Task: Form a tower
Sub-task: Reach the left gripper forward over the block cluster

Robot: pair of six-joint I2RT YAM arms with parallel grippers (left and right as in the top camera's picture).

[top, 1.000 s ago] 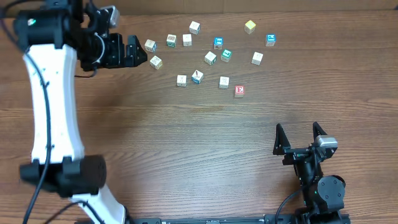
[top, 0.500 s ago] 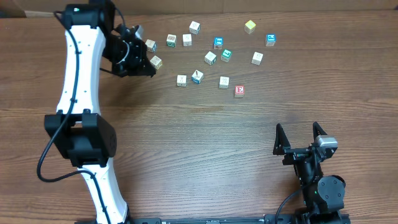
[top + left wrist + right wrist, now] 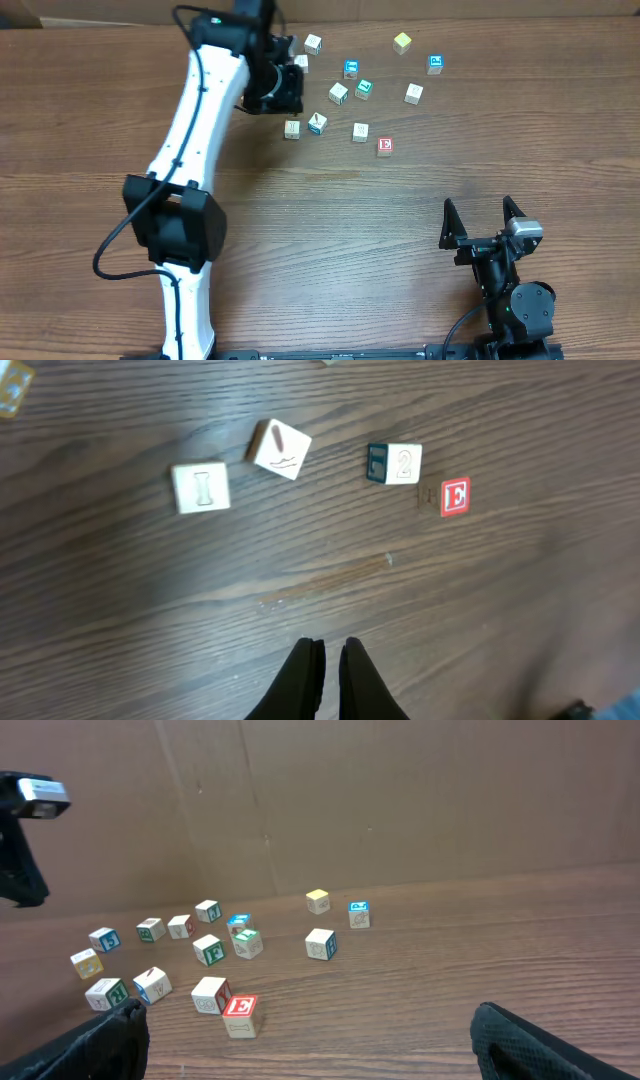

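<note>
Cubes [image 3: 338,93] scattered (pale wood), left gripper [image 3: 331,646] closed

Bright, even light (soft shadows); focus sharp.

Overhead looks straight down from far, taking in the whole counter [image 3: 330,230]. The left wrist view faces steeply down from close, left end effector [image 3: 331,648] at bottom centre. The right wrist view sits low, looking across toward a brown backdrop [image 3: 400,800]. All share the red E cube [image 3: 385,146].
</note>
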